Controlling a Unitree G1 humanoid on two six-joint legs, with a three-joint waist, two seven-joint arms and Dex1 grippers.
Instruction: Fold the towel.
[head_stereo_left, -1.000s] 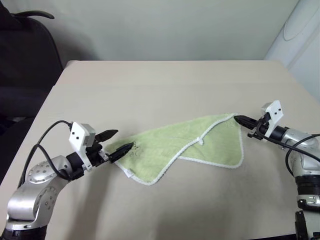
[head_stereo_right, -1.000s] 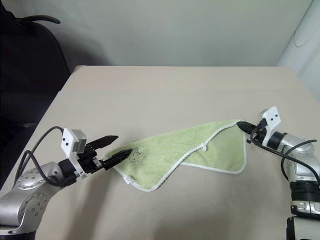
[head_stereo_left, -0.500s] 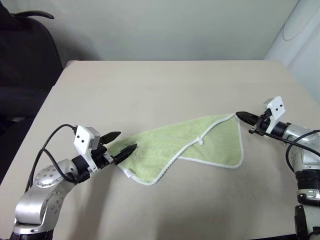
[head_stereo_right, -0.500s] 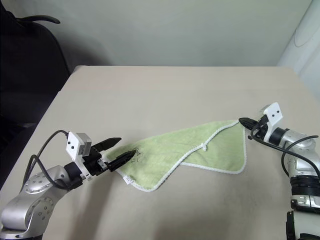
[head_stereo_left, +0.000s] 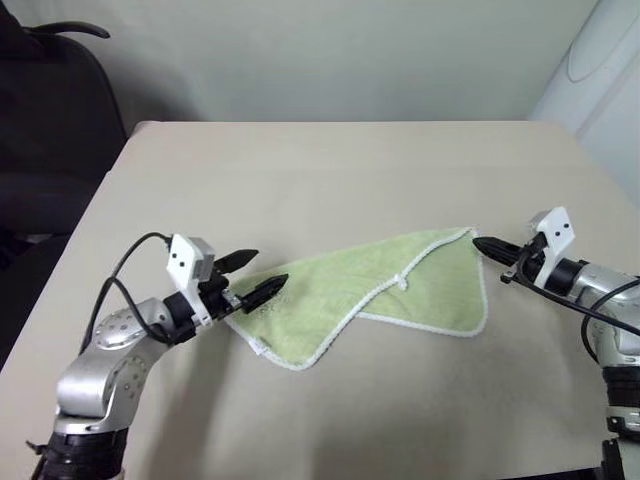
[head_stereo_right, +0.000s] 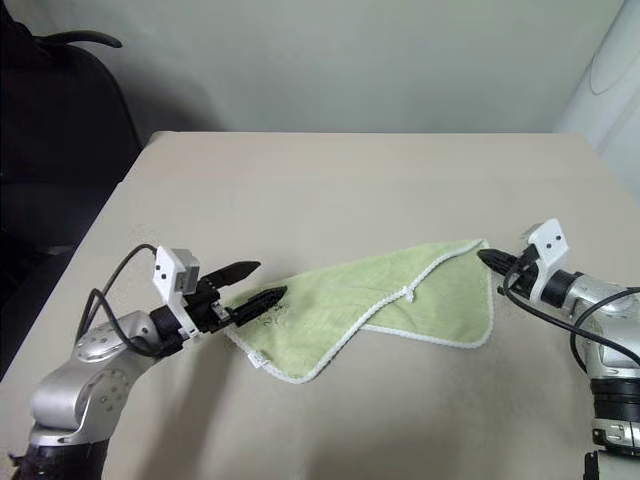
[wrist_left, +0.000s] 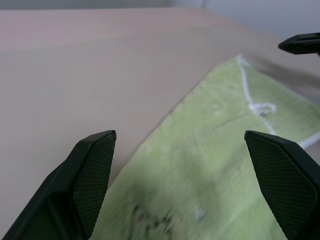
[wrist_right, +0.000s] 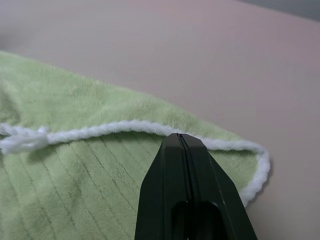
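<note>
Beige and smooth, the worktop (head_stereo_left: 330, 170) has a pale wall behind it and a dark chair (head_stereo_left: 45, 130) at its far left corner. On the near half of the worktop lies the towel (head_stereo_left: 375, 290). It is light green and fluffy, with a white stitched edge. It is partly folded over, so one flap lies on top of the rest and its white edge runs slantwise across the middle. A small white loop (head_stereo_left: 403, 283) sits on that edge. The towel's left end comes to a point, and a dark stitched picture (wrist_left: 150, 220) is near that end, too blurry to make out. The left claw (head_stereo_left: 252, 276) is at that left end. Its two black fingers (wrist_left: 92, 175) are spread wide apart, one over the bare worktop just beside the towel and one over the green cloth. It holds nothing. The right claw (head_stereo_left: 482, 244) is at the towel's far right corner. Its two black fingers (wrist_right: 187, 190) are pressed tight together with no gap. Its tip is just over the white edge at that corner, and no cloth is between the fingers. The two claws are well apart, one at each end of the towel.
</note>
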